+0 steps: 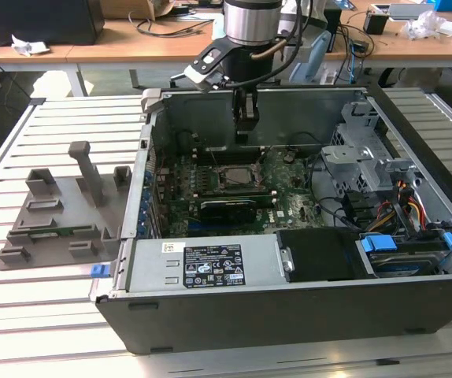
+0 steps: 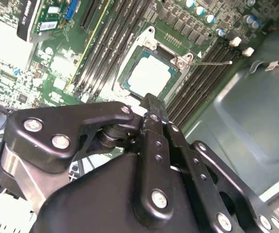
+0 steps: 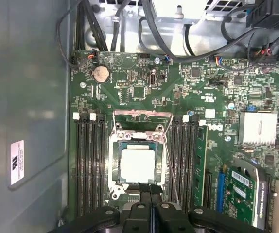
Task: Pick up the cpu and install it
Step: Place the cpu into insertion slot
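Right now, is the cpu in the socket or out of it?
In: in both wrist views the cpu lies flat inside the socket frame; the gripper is shut on nothing.

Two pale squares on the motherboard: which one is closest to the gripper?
The cpu, smooth-topped, lying in the socket frame right by the gripper. The ribbed heatsink sits farther off across the board.
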You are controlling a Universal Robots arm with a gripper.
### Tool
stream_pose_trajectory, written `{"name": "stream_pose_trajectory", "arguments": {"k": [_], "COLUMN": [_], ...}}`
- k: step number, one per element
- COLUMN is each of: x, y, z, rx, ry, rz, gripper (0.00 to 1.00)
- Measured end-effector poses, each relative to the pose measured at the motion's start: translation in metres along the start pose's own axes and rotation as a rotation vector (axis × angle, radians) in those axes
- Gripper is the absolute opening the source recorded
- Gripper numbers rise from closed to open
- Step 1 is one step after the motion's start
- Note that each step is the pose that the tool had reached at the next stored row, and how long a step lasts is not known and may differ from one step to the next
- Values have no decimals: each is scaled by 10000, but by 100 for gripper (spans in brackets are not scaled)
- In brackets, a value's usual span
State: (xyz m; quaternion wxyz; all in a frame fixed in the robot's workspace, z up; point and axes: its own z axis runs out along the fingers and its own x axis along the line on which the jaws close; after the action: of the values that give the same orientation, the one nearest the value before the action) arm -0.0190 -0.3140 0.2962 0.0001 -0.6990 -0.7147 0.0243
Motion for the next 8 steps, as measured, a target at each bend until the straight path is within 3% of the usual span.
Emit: {"name": "stream_pose_trajectory", "arguments": {"k": [8], "x": [0], "y": [0], "z": [-1], "rx": [1], "ry": [-1], "rz": [0], "gripper": [11]}}
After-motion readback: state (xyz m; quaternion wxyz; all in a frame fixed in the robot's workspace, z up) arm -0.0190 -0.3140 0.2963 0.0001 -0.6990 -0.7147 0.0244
